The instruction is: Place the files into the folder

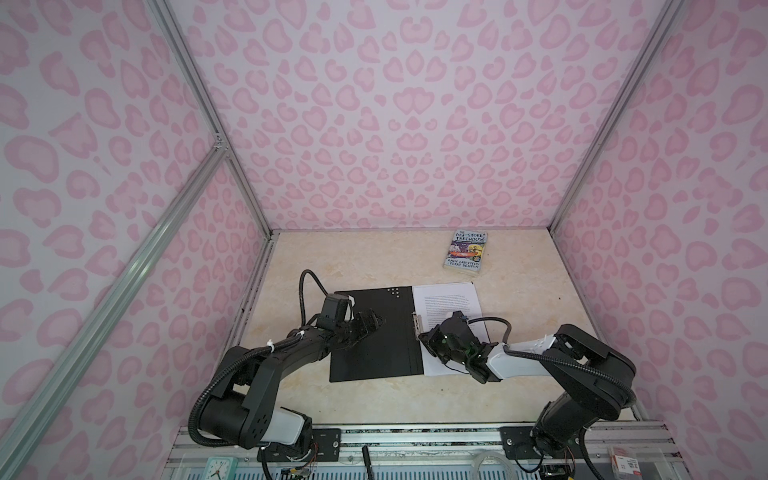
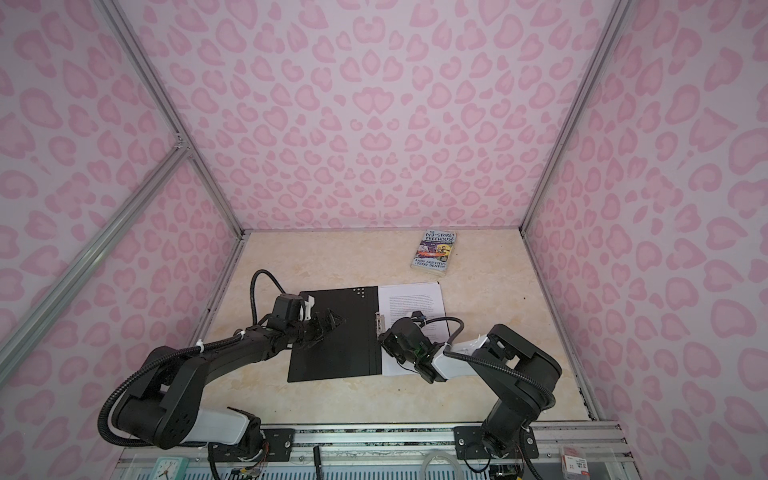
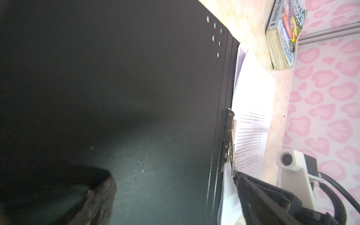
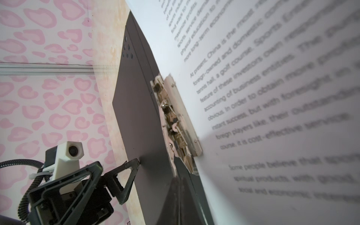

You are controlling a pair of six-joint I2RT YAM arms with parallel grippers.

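The folder lies open and flat, black inside up. Its left cover is bare. The files, white printed sheets, lie on its right half, with the metal spine clip down on their edge. My left gripper is open over the left cover, one fingertip touching it. My right gripper is shut, its tips at the near end of the clip.
A paperback book lies at the back right of the beige table. Pink patterned walls close in three sides. The arm bases stand at the front rail.
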